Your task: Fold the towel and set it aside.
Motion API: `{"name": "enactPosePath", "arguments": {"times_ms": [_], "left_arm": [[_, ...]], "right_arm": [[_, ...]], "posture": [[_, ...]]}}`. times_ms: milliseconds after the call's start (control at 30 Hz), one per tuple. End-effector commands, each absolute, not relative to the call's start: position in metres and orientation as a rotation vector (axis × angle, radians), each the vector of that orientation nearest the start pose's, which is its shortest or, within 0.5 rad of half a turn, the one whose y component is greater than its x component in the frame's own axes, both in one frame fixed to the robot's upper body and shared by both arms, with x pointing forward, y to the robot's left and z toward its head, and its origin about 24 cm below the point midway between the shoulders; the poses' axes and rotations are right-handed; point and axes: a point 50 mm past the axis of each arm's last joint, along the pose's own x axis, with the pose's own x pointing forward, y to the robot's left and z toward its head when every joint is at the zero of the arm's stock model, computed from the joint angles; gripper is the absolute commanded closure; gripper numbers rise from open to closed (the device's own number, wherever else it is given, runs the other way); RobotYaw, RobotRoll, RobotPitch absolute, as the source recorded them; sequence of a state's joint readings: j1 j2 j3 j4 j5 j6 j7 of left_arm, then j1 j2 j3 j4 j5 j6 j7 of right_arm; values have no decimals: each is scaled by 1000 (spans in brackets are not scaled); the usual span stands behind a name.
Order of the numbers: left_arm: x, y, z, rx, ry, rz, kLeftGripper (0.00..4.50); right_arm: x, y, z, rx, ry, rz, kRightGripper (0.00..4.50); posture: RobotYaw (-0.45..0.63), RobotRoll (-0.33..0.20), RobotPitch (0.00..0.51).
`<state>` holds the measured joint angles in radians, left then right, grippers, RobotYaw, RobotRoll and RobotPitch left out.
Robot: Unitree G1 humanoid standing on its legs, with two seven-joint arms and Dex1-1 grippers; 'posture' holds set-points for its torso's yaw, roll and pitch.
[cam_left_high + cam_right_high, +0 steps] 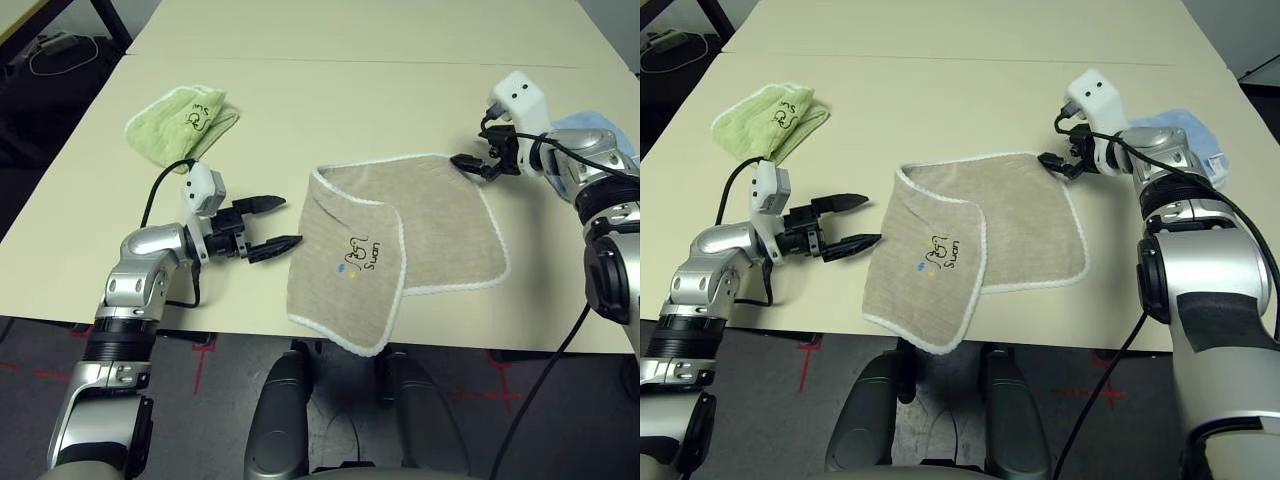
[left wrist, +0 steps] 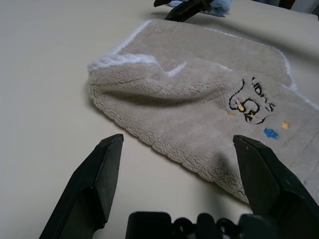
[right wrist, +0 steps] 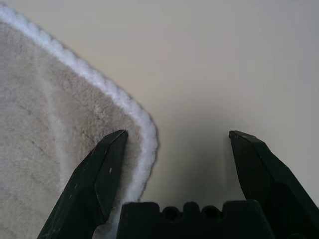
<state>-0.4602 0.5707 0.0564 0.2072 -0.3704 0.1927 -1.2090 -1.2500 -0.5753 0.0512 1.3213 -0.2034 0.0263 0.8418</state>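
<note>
I stand at a broad, pale cream table (image 1: 300,90), its smooth top crossed by a seam where two panels meet. Below its near edge I see dark grey floor (image 1: 30,350) marked with red tape crosses (image 1: 200,350). A white cable (image 1: 60,50) lies coiled past the far left corner.

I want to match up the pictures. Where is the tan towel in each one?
Left eye view: towel mid-table, between both grippers.
Right eye view: towel mid-table again.
Left wrist view: fills the right side.
Right wrist view: only its corner.
Shared landmark: the white stitched edging.
</note>
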Motion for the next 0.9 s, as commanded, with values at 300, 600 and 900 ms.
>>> {"name": "enactPosePath", "arguments": {"times_ms": [300,600,900], "left_arm": [[296,204,142,201,18,-1153,33],[298,204,145,211,11,-1151,0],[300,203,145,212,17,-1161,0]], "right_arm": [[405,-234,178,-600,422,537,0],[402,-234,176,-605,497,593,1729],[401,-239,184,-570,491,594,4463]], "posture": [[158,0,314],[160,0,292],[142,0,286]]}}
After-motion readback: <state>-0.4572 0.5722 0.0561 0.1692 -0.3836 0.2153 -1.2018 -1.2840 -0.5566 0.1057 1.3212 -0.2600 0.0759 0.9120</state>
